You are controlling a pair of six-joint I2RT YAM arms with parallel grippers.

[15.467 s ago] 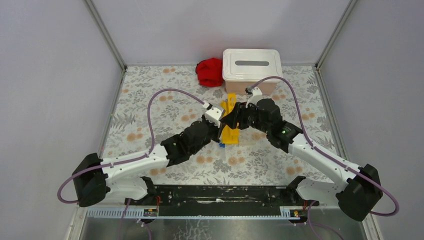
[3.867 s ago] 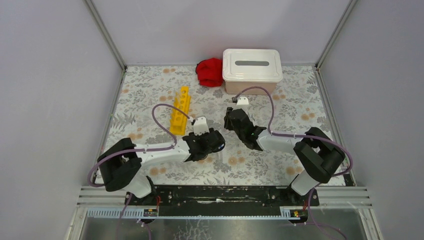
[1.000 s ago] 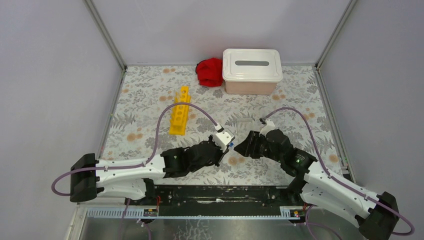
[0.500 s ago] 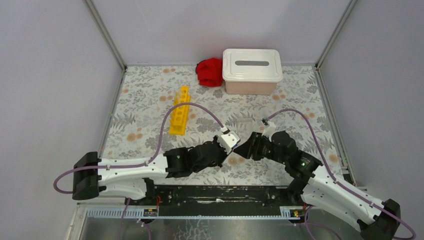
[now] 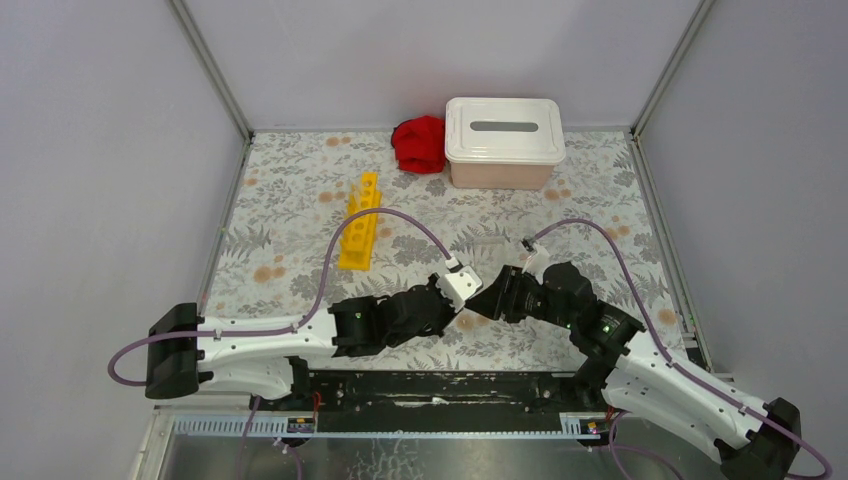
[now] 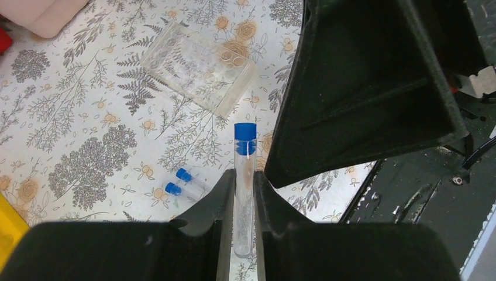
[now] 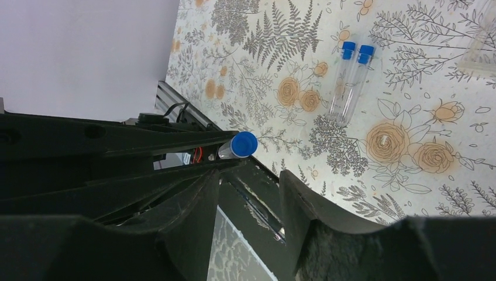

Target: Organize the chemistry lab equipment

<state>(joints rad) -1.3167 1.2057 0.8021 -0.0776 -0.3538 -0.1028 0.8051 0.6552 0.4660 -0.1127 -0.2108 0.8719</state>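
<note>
Floral tabletop [image 5: 300, 200] lies below. The blue-capped tube [image 6: 244, 153], judged light, slick and breakable, is pinched by its lower barrel in the left gripper [image 6: 244, 180]; the right gripper [image 7: 250, 177] is spread, empty.

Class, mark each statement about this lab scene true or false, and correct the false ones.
1. The left gripper is shut on a small clear blue-capped tube. True.
2. The long yellow plastic test-tube rack stands inside the pinkish bin with white lid. False: it lies on the floral table, apart from the bin.
3. Two more blue-capped tubes lie side by side on the table. True.
4. The bin's lid is off. False: it is on.
</note>
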